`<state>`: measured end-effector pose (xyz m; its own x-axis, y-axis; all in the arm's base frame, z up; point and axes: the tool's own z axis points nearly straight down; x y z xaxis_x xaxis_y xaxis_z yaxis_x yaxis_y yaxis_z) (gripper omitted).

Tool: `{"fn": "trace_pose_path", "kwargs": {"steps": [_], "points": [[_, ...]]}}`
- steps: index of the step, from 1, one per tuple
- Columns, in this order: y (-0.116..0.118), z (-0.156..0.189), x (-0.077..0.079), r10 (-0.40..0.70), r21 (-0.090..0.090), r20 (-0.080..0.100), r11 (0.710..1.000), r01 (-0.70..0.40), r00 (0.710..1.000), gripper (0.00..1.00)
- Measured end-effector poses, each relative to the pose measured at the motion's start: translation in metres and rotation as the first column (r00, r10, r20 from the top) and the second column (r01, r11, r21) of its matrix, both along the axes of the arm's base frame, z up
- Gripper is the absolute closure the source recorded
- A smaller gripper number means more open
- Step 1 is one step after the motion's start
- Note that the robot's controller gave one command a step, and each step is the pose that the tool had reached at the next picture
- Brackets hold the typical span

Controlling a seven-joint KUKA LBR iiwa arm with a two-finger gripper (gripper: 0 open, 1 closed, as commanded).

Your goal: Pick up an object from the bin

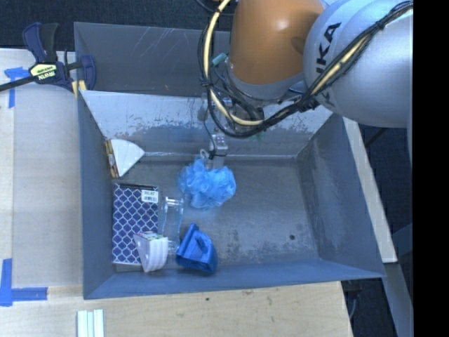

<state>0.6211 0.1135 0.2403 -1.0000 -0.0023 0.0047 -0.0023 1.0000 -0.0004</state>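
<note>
The gripper (213,153) sits at the far edge of a blue mesh puff (207,183) mid-bin, spread or closed I cannot tell; pinched that shallowly, the springy puff might slip.

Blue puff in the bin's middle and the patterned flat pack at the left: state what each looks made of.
Blue puff: seemingly gathered nylon-type mesh, matte and soft, judging by its ruffled, partly see-through folds. Patterned flat pack: probably printed cardboard or paper with a smooth finish, judging by its flat face, straight edges and regular white lattice print on blue. Neither is certain from looks alone.
</note>
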Motion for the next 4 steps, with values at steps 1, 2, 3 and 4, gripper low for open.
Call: {"fn": "trace_pose_path", "kwargs": {"steps": [1,2,3,4], "points": [[-0.001,0.006,0.001,-0.002,0.001,0.009,1.0,0.002,1.0,0.0],[-0.007,-0.043,-0.005,0.122,0.001,0.004,0.993,-0.122,0.993,0.0],[-0.007,-0.064,-0.011,0.077,0.001,0.01,0.997,-0.077,0.997,0.0],[-0.026,-0.11,-0.012,0.146,0.0,0.005,0.989,-0.146,0.989,0.0]]}}
